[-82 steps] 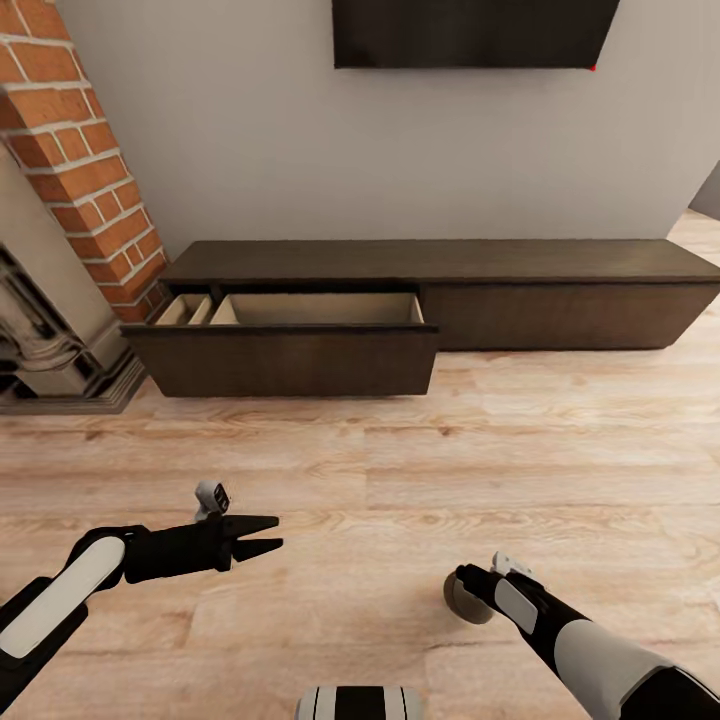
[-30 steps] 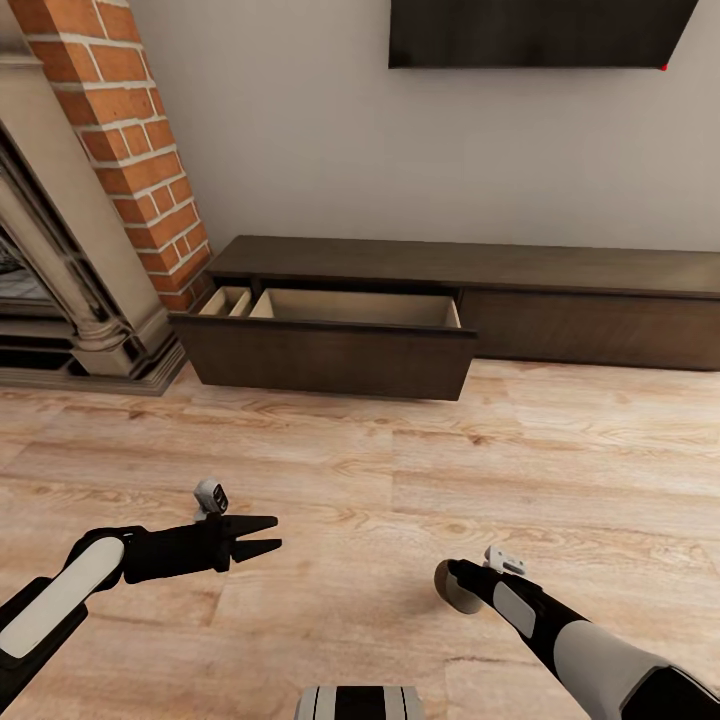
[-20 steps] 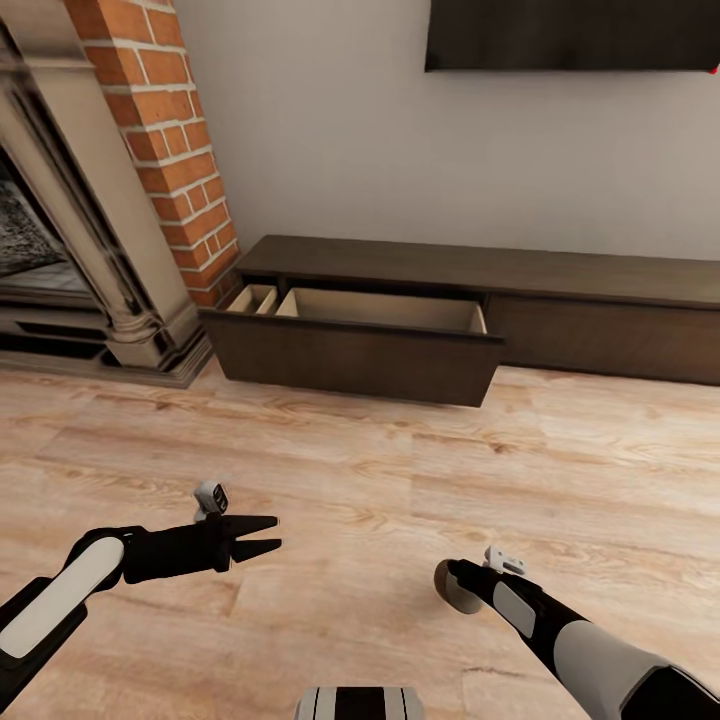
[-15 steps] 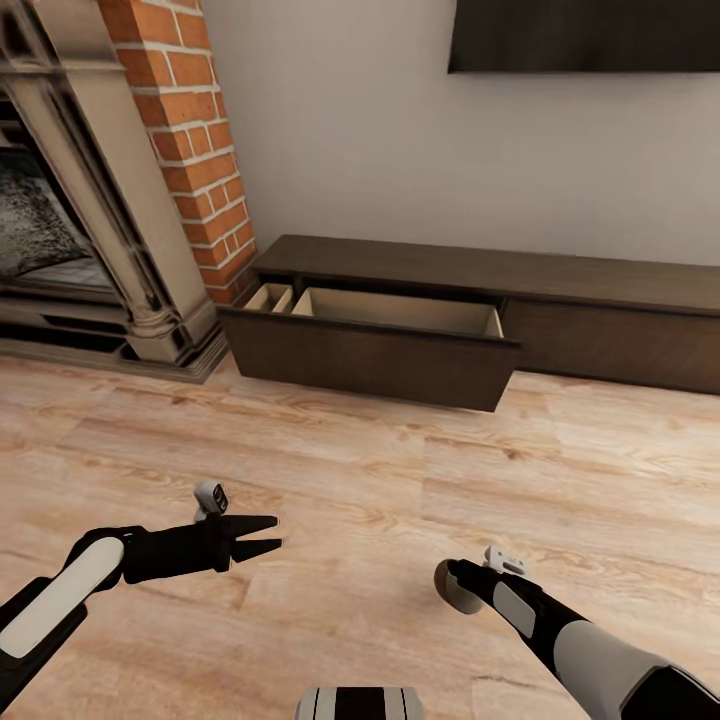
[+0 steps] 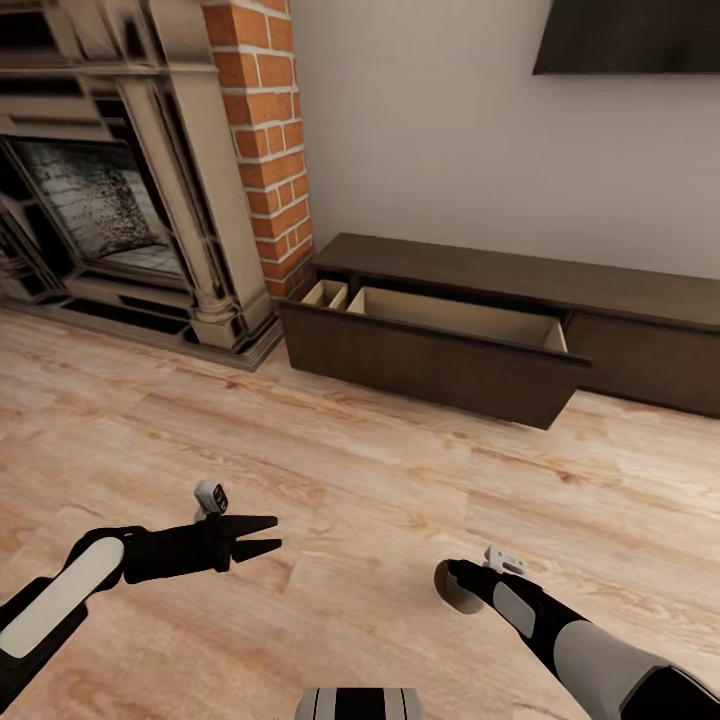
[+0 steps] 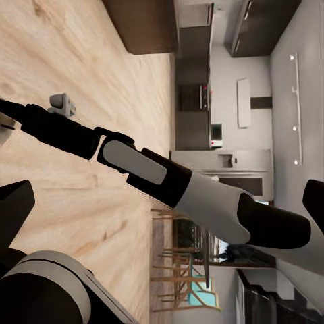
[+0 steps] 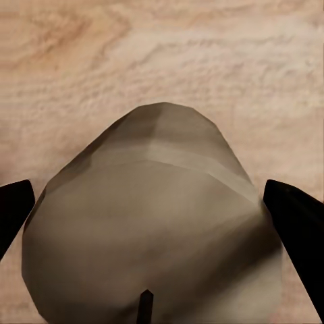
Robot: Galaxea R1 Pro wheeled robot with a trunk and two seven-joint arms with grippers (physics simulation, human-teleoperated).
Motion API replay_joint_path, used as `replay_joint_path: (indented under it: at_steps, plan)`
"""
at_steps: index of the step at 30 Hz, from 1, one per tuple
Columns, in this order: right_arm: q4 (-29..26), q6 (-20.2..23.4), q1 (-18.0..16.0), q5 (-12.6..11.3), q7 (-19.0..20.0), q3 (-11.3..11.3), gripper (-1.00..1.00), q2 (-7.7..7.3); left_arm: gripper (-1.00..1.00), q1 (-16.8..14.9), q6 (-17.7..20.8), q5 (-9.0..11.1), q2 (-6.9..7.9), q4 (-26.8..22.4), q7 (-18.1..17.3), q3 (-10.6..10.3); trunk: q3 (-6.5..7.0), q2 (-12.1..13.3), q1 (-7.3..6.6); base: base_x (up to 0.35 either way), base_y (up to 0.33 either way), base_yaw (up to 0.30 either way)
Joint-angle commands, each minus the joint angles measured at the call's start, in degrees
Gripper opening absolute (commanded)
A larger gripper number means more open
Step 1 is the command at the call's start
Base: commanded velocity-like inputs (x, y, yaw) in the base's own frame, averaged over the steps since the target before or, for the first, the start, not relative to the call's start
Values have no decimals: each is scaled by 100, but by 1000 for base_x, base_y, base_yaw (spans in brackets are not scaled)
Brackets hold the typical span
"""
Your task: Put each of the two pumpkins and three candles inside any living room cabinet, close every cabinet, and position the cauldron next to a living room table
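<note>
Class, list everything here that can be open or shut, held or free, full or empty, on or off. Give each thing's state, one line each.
Left drawer: pulled open, nothing visible inside.
Right drawer: shut.
Left hand: open, empty.
Right hand: shut on the candle.
Candle: held, unlit.
TV: screen dark.

Home living room: brick fireplace (image 5: 150, 200), cabinet (image 5: 430, 365).

The right arm (image 6: 169, 185), black and white, stretches across above the wooden floor (image 6: 88, 61). Beyond it stand a dark cabinet (image 6: 145, 23), a distant kitchen (image 6: 223, 121) and chairs (image 6: 179, 260).
</note>
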Motion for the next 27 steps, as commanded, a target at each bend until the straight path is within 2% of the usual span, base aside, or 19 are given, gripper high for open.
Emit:
replay_joint_path:
  at_steps: [1,13,27]
  plan:
    - [-16,22,0,-29,-17,28,-100,-7,100,-8,13,3,3,7,-23,-13,-4,-2,-1,14,137,288]
    - [-16,22,0,-29,-17,28,-100,-7,100,-8,20,43,9,7,-39,-13,-4,-2,-1,34,54,288]
    - [-16,22,0,-29,-17,28,-100,1,100,-8,29,116,4,7,-36,22,306,17,-37,0,0,288]
